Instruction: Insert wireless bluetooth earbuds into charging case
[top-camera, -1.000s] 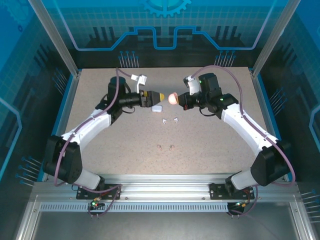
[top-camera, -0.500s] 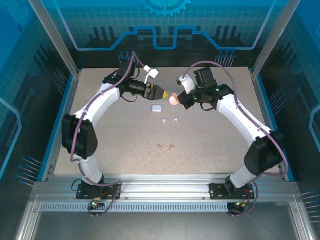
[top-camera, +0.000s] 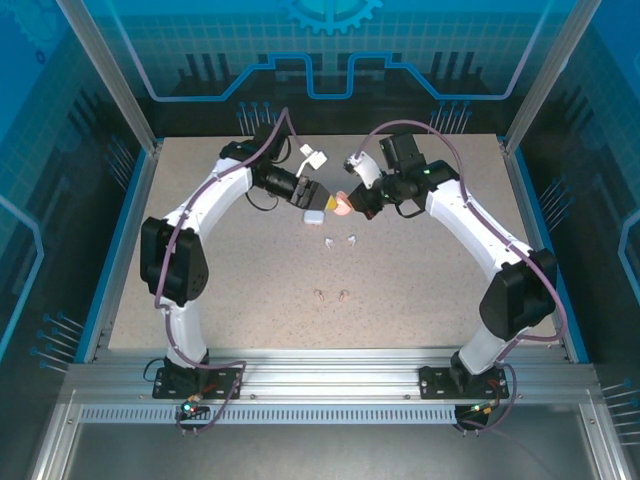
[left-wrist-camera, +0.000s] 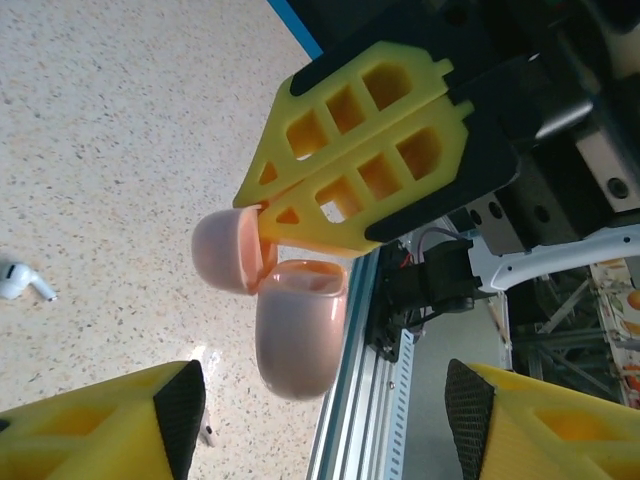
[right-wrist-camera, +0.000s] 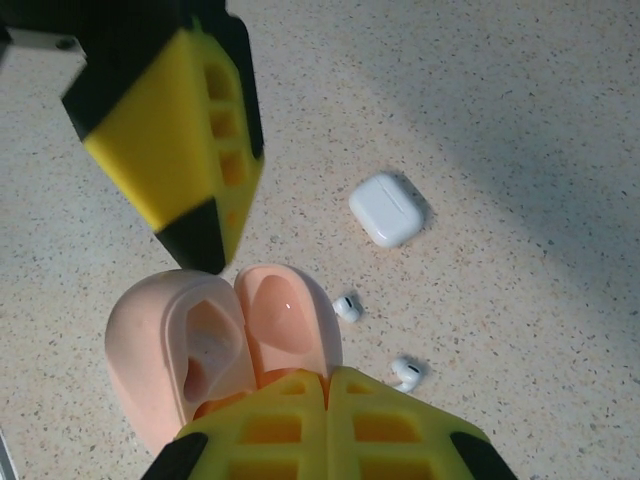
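Note:
An open pale pink charging case hangs above the table, with my right gripper shut on its hinge edge. In the right wrist view the case body shows empty sockets beside its lid. My left gripper is open right next to it; the case body hangs just ahead of the left gripper's fingertips, nearer that one and untouched. Two white earbuds lie on the table below, and two pinkish-tan earbuds lie nearer the arms' bases.
A shut white charging case lies on the speckled table just under the left gripper, also in the right wrist view. Blue walls and metal posts ring the table; an aluminium rail runs along the near edge.
The left gripper has swung right and down to the pink case and its jaws have narrowed. The right gripper has carried the case slightly left and lower.

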